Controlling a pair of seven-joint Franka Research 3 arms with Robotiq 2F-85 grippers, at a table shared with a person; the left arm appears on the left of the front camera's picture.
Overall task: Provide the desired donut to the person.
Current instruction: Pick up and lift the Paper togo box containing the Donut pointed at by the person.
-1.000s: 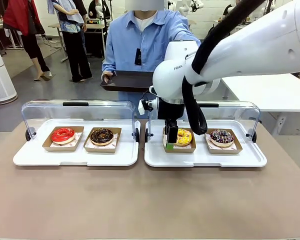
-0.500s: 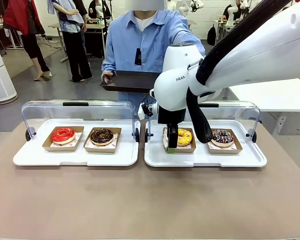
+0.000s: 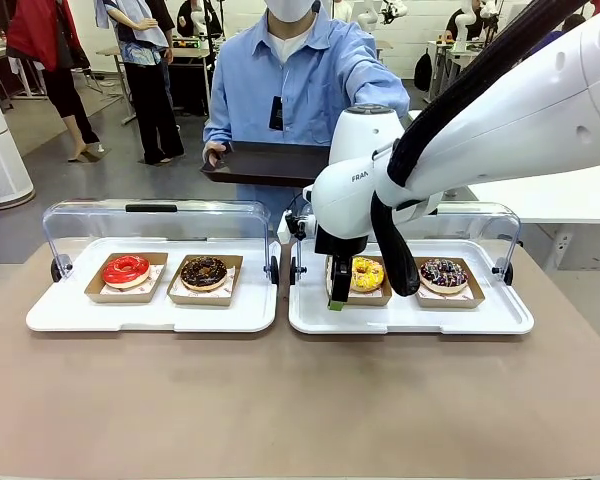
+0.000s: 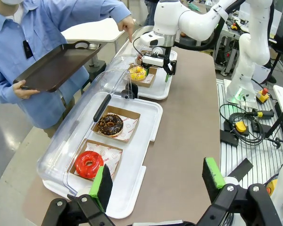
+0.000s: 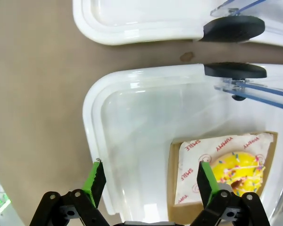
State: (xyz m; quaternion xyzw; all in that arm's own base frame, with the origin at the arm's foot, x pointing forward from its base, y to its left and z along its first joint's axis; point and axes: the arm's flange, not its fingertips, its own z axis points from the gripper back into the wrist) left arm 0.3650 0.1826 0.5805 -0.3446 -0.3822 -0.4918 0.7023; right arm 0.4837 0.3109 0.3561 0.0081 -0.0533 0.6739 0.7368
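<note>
The person (image 3: 290, 80) stands at the far side, holding a dark tray (image 3: 265, 160) in one hand. In the left wrist view the other hand (image 4: 128, 24) points a finger down toward the yellow sprinkled donut (image 3: 367, 273). That donut lies in a cardboard box on the right white tray (image 3: 410, 318). My right gripper (image 3: 337, 287) hangs open at the box's left edge. In the right wrist view my right gripper (image 5: 150, 181) has one finger above the white tray's floor (image 5: 132, 122) and the other above the paper beside the yellow donut (image 5: 236, 170). My left gripper (image 4: 156, 181) is open and empty, high above the table's end.
A dark sprinkled donut (image 3: 443, 273) shares the right tray. The left white tray (image 3: 150, 315) holds a red donut (image 3: 126, 269) and a chocolate donut (image 3: 203, 271). Clear lids (image 3: 155, 220) stand open behind both trays. Bare brown table lies in front.
My right gripper has dropped slightly at the near-left edge of the yellow donut's box. Its jaws stay open. The person has stayed in place.
</note>
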